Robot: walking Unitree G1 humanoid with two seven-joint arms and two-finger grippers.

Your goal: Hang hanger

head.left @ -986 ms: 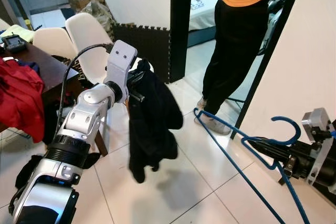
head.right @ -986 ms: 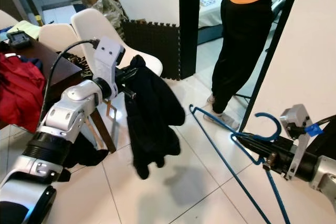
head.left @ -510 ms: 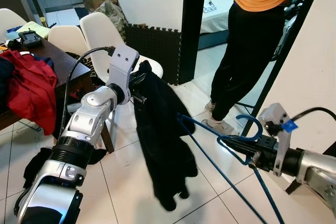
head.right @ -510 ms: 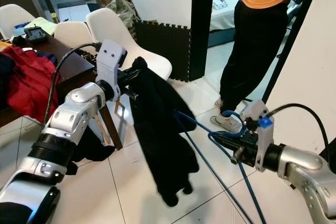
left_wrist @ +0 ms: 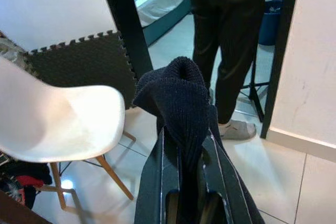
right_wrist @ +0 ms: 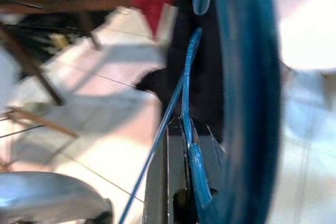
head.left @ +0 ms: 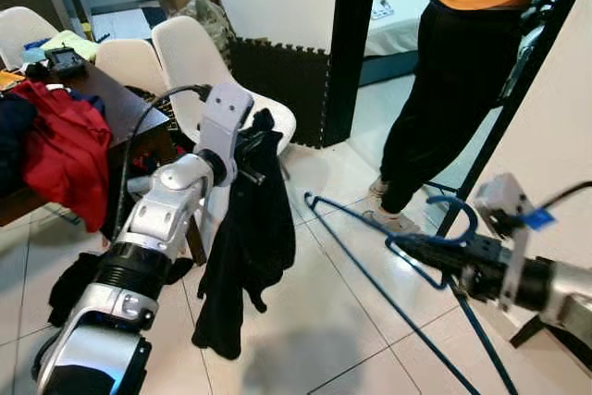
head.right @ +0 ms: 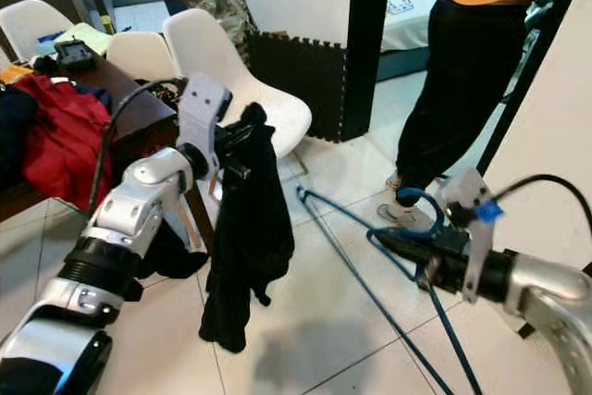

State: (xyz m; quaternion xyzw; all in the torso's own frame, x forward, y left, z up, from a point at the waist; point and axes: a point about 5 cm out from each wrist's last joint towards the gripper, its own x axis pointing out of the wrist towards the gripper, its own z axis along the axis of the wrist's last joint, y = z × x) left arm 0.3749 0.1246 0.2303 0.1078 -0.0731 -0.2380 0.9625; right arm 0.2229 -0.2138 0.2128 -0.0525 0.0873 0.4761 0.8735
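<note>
Blue wire hanger (head.left: 388, 256) looks light, thin and springy, likely to flex and twist, so best held at the neck just under the hook, which is where the right hand (head.left: 421, 249) is clenched on it at about 4 o'clock in the head view. Its long axis runs from the hook (head.left: 455, 216) near the right hand out toward 10 o'clock, far corner (head.left: 310, 199) pointing at the garment. Left hand (left_wrist: 184, 145) at centre-left is clamped on a soft, limp black knit garment (head.left: 242, 247) that hangs straight down toward the floor (head.left: 324, 339).
</note>
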